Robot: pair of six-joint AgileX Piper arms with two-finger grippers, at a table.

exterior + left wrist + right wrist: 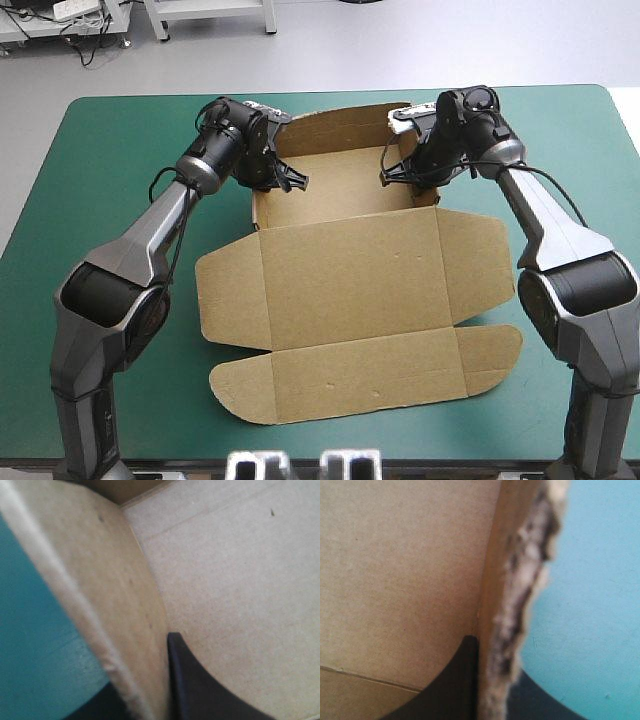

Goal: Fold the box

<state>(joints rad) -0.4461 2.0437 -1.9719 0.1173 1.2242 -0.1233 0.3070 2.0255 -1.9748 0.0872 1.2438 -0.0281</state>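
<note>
The brown box [350,290] sits mid-way across the teal-green surface [100,150], its far half raised into a tray and its lid panel flat toward the near edge. The left hand [288,182] is clenched on the tray's left side wall and the right hand [398,175] on its right side wall, each with one black finger [200,690] inside the board and one outside. This paired grip probably serves to hold both walls upright and square.
</note>
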